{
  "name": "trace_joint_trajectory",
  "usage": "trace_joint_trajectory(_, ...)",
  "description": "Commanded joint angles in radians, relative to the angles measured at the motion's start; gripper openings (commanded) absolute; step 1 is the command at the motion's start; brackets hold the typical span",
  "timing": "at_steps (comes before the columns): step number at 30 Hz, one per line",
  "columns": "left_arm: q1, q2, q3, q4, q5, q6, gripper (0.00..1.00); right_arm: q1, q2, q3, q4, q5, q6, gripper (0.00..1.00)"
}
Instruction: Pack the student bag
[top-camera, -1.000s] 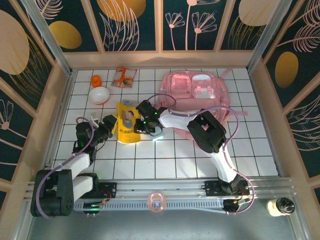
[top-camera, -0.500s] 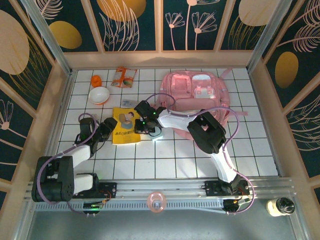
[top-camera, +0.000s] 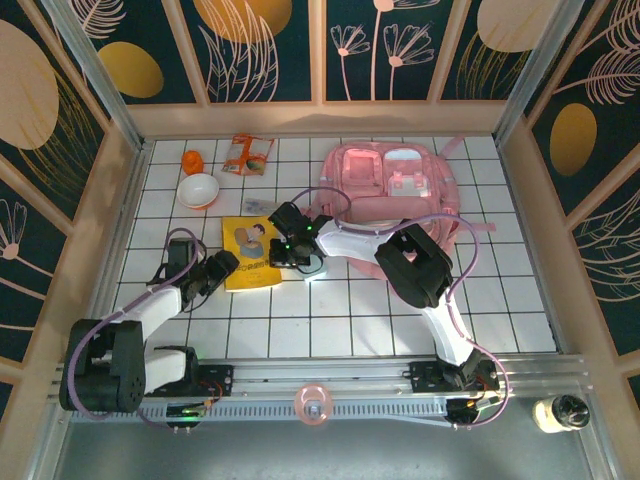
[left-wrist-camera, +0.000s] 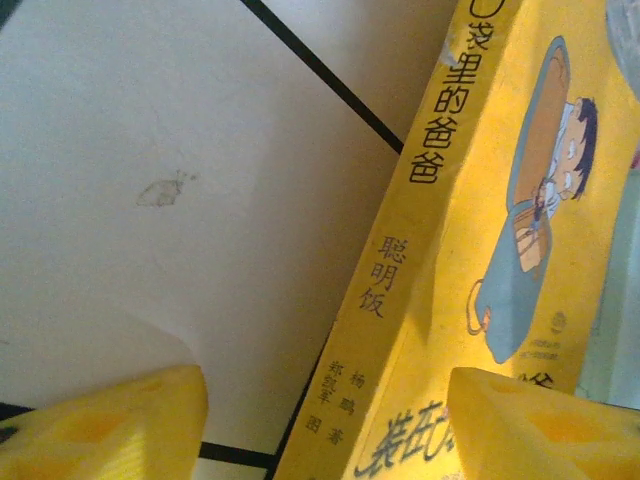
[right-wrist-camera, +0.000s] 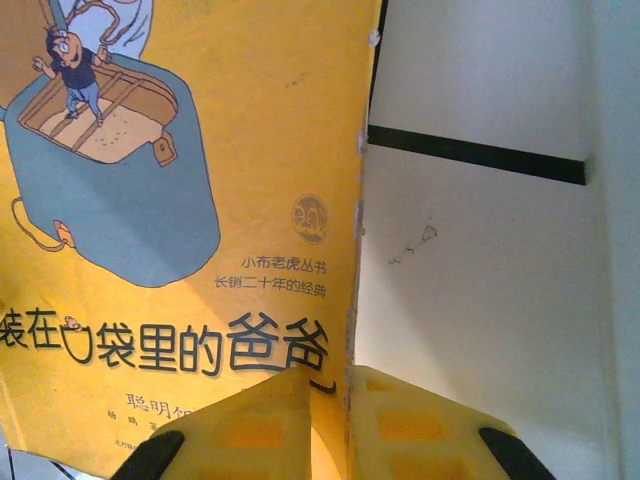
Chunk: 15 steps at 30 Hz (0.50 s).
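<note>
Right fingers (right-wrist-camera: 250, 425) tight on one yellow book (top-camera: 250, 262), left fingers (left-wrist-camera: 110, 430) apart; one student bag (top-camera: 395, 185).

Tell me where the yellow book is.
Top view: the book lies on the table left of centre, between the left pincer and right pincer, the bowl just beyond.

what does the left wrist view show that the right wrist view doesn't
Left wrist: the spine of the yellow book, with its column of characters, and the left gripper open, one finger over the white tiled table, one over the cover. Right wrist: most of the title across the cover, and the right gripper pinched on the book's edge. Both: the yellow cover with its cartoon man, on that table.
</note>
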<state>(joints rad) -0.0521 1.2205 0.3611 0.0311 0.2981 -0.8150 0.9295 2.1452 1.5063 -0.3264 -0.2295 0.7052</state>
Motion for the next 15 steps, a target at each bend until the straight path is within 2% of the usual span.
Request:
trace_joint_trajectory(1,-0.002,0.059,-0.024,-0.046,0.06,0.038,0.56,0.035,0.057,-0.064,-0.075,0.016,-0.016,0.12)
trace_joint_trajectory(2,-0.002,0.071,-0.028,-0.026,0.09,0.041,0.51,0.034,0.053,-0.067,-0.068,0.013,-0.015,0.12)
trace_joint_trajectory(5,-0.003,0.079,-0.023,0.016,0.17,0.045,0.44,0.034,0.039,-0.074,-0.038,0.005,-0.013,0.12)
trace_joint_trajectory(15,-0.008,-0.016,0.012,0.064,0.353,0.036,0.46,0.032,-0.004,-0.065,0.052,-0.031,-0.012,0.12)
